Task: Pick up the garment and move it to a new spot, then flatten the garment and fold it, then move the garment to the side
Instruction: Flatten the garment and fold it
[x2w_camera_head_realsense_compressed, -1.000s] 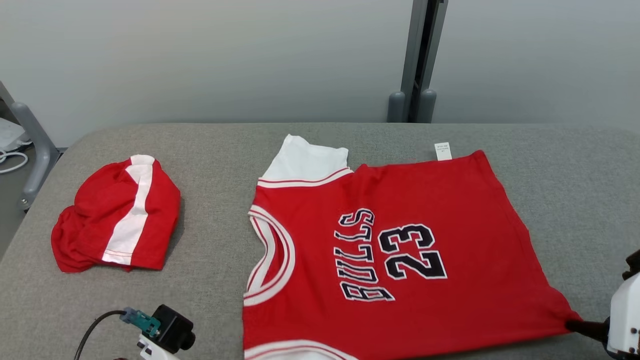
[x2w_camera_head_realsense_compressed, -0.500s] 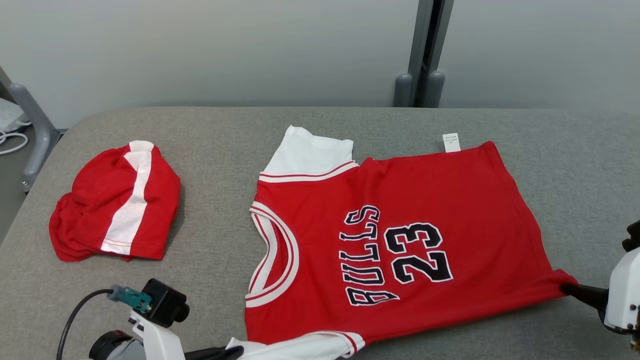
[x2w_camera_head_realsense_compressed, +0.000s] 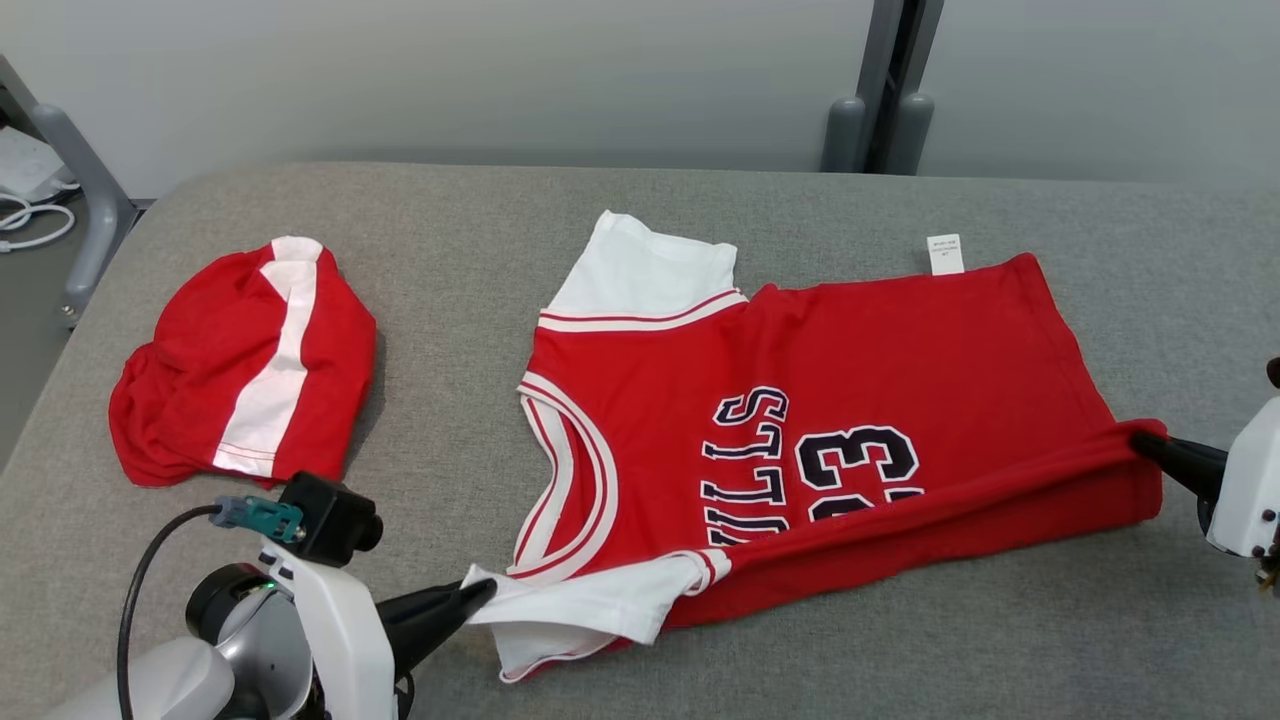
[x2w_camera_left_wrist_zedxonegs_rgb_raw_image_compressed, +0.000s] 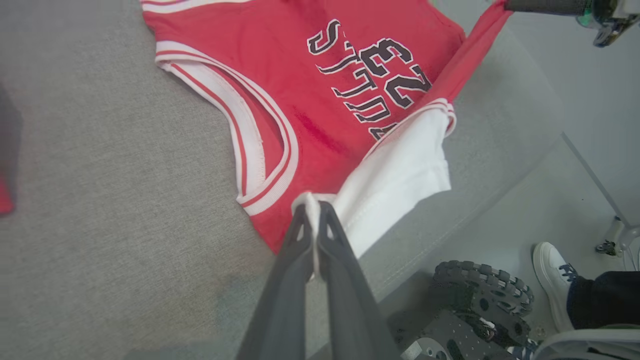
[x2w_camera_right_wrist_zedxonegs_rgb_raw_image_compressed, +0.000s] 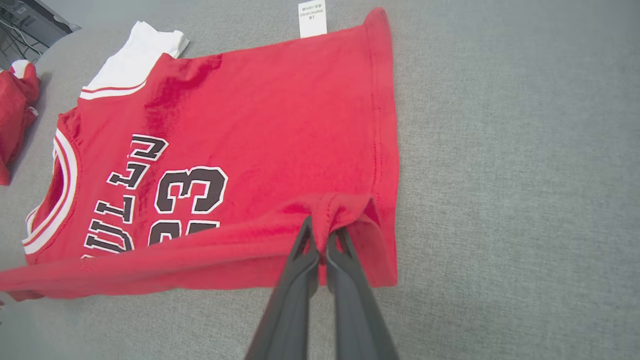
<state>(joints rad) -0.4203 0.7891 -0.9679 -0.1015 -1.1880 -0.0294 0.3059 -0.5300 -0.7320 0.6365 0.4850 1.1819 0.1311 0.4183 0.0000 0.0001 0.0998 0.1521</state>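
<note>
**Head view:** A red Bulls jersey (x2w_camera_head_realsense_compressed: 850, 340) lies sideways in the middle of the grey desk (x2w_camera_head_realsense_compressed: 700, 200), neck opening toward the left, with a white care label (x2w_camera_head_realsense_compressed: 945, 253) at its far hem. The left fingers (x2w_camera_head_realsense_compressed: 445, 608) are pinched shut on the near white sleeve. The right fingers (x2w_camera_head_realsense_compressed: 1180, 460) are clamped on the near hem corner. Between them the near edge is doubled over the front, covering the lower part of the lettering. A crumpled red-and-white garment (x2w_camera_head_realsense_compressed: 250, 370), possibly shorts, sits well apart at the left.

**Left wrist view:** The left fingers meet on a fold of white sleeve cloth. A red strip runs up to the other arm's fingers at the top right. Past the desk edge are a knobbly black wheel (x2w_camera_left_wrist_zedxonegs_rgb_raw_image_compressed: 480, 295) and a person's white shoe (x2w_camera_left_wrist_zedxonegs_rgb_raw_image_compressed: 552, 272).

**Right wrist view:** The right fingers are closed on a bunched pinch of red hem. The far part of the jersey lies flat on the desk.
</note>
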